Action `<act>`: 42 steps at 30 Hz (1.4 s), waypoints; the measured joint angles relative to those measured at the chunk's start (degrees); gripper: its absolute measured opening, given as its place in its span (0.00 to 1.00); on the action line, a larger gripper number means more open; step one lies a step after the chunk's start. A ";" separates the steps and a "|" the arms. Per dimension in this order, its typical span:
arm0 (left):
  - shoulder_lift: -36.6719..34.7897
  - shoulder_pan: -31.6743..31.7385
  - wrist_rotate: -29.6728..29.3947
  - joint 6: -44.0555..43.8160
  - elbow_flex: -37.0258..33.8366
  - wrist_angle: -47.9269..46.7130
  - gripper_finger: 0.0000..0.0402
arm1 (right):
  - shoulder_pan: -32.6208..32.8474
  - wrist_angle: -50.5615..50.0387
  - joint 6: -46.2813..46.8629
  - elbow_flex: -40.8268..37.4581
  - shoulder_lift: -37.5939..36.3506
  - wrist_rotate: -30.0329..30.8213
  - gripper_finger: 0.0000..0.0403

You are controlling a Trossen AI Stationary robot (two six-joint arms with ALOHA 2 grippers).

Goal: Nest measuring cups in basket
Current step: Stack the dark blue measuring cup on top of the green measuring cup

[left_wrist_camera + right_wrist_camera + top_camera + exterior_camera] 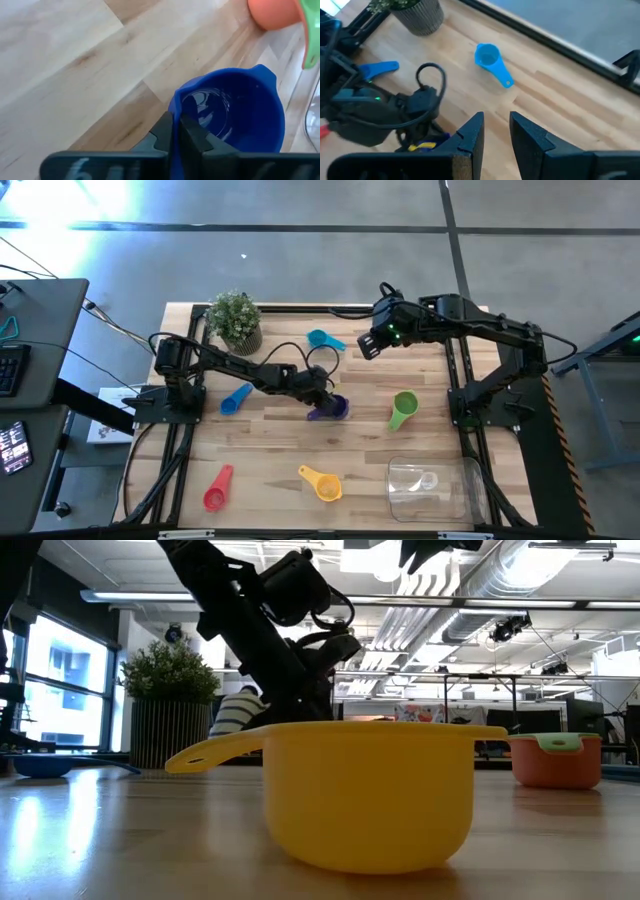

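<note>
The left gripper (322,395) sits low at the middle of the pale wooden table (270,450), its two dark fingers (192,135) clamped on the rim of a deep purple-blue plastic measuring cup (330,409), one finger inside the bowl and one outside; the cup's bowl (227,117) faces upward. The clear, round-cornered plastic basket (432,486) stands at the table's near right corner, well apart from the held cup; whether anything is inside it cannot be determined. Taking that basket as the landmark: a green plastic cup (402,409) lies just beyond it; a yellow plastic cup (322,483) lies to its left; a red-orange plastic cup (217,489) lies farther left, near the table's front edge; a blue plastic cup (236,398) lies far to its left and beyond; a teal plastic cup (324,340) lies well beyond it, towards the table's far edge. A potted plant (235,321) stands at the far left corner. The right gripper (372,343) hangs above the table just beside the teal cup (492,62), fingers (470,135) apart and holding nothing.
</note>
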 joint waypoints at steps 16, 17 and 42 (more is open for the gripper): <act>-0.04 0.99 -1.31 17.67 15.05 -24.94 0.01 | 10.63 -6.24 17.01 0.00 0.00 -5.76 0.21; -0.20 1.18 -1.38 18.51 15.67 -26.20 0.01 | 11.90 -6.75 19.00 0.00 0.00 -4.95 0.21; -4.94 1.52 -1.70 30.61 24.90 -34.55 0.02 | 33.62 -2.64 71.32 -14.23 5.03 9.85 0.21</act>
